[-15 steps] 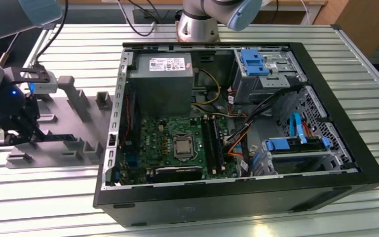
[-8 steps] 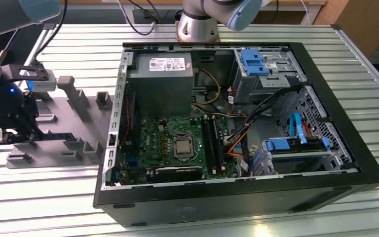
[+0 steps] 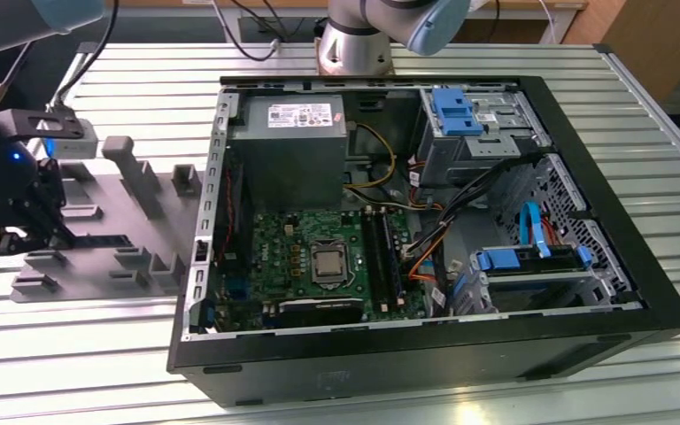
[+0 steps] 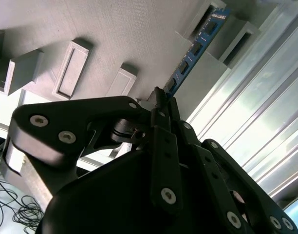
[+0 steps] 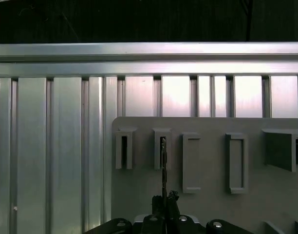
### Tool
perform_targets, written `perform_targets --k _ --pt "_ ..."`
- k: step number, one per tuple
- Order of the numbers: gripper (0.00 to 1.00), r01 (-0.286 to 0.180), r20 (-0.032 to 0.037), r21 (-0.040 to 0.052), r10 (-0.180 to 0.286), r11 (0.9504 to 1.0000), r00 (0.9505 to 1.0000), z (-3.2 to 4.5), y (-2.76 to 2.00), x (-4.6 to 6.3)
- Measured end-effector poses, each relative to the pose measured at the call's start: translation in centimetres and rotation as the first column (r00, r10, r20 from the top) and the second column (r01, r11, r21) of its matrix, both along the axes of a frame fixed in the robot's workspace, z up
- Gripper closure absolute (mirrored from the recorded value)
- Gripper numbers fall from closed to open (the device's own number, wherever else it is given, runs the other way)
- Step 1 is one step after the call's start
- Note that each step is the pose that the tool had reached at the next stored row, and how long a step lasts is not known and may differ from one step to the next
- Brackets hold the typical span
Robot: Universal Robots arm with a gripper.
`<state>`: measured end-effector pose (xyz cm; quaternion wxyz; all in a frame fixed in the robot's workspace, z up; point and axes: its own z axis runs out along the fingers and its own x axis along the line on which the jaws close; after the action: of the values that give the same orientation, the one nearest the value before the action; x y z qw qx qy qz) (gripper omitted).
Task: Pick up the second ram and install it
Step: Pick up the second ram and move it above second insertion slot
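At the grey plastic tray's (image 4: 115, 34) edge, my black gripper (image 4: 161, 100) pinches the thin blue-green memory stick (image 4: 193, 51), lifted just above the tray.

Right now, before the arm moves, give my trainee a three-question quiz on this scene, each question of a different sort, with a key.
1. Fill in: in the exterior view, the open computer case lies on the grey tray's ____ side.
2. Pick one: the claw is A) over the tray, B) inside the case, C) beyond the case, on its far side.
3. True or false: the second ram lies inside the case.
Key: 1, the exterior view's right. 2, A. 3, false; the claw is shut on it at the tray.
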<state>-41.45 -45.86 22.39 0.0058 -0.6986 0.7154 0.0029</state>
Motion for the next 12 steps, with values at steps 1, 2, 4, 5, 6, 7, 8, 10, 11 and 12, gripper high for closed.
perform_targets --k 1,2,4,5,6,7,8,10,11,12 --pt "0.86 0.0 0.0 -0.0001 0.0 1.0 1.0 0.15 0.0 0.0" --pt "0.86 0.0 0.0001 0.0 0.0 1.0 1.0 0.32 0.0 0.0" --pt "0.86 0.0 0.0003 0.0 0.0 1.0 1.0 0.72 0.01 0.0" --pt "0.86 0.0 0.0003 -0.0001 0.0 1.0 1.0 0.93 0.02 0.0" --pt "0.86 0.0 0.0003 -0.0001 0.0 1.0 1.0 1.12 0.02 0.0" --pt "0.86 0.0 0.0004 -0.0001 0.0 1.0 1.0 1.28 0.02 0.0" --pt "0.86 0.0 0.0004 -0.0001 0.0 1.0 1.0 1.44 0.02 0.0" --pt "0.86 0.0 0.0005 -0.0005 0.0 1.0 1.0 1.7 0.04 0.0" --pt "0.86 0.001 0.0006 -0.0013 -0.001 1.0 1.0 1.73 0.05 0.0" --pt "0.86 0.003 0.0008 -0.0022 -0.003 1.0 1.0 1.73 0.06 0.0"
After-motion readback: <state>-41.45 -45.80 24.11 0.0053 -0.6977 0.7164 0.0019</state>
